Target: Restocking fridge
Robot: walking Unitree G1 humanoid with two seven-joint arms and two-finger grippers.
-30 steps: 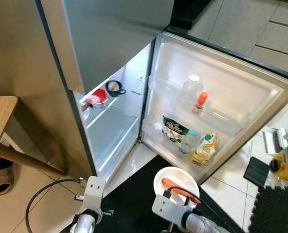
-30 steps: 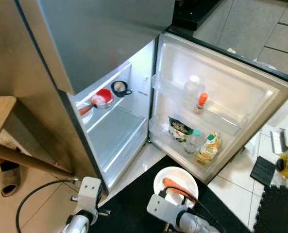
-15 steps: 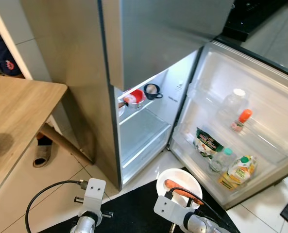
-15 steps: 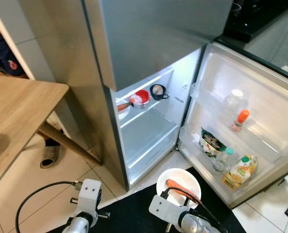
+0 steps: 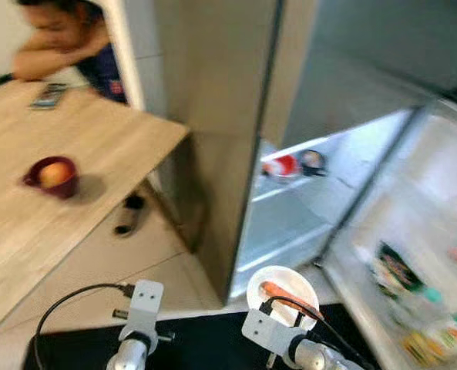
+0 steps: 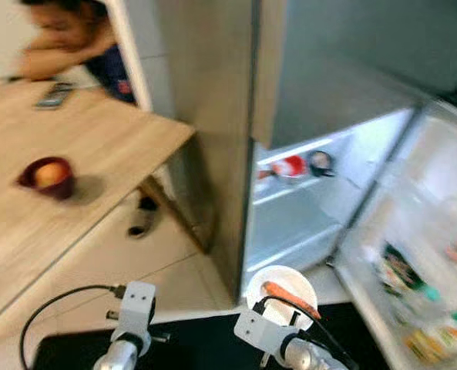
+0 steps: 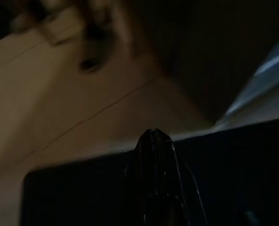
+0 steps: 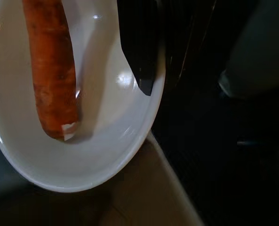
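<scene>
A person point(image 5: 66, 38) leans on the wooden table point(image 5: 97, 154), where a maroon cup point(image 5: 55, 177) holds an orange fruit. The left gripper point(image 7: 152, 141) hangs idle, fingers together. The right gripper point(image 8: 146, 70) pinches the white plate's point(image 8: 83, 160) rim — a carrot point(image 8: 52, 70) lies on it — before the open fridge point(image 5: 313, 200).

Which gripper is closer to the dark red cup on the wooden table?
Left. The left gripper hangs low over the floor, below the dark red cup; the right gripper holds the white plate by the fridge.
</scene>
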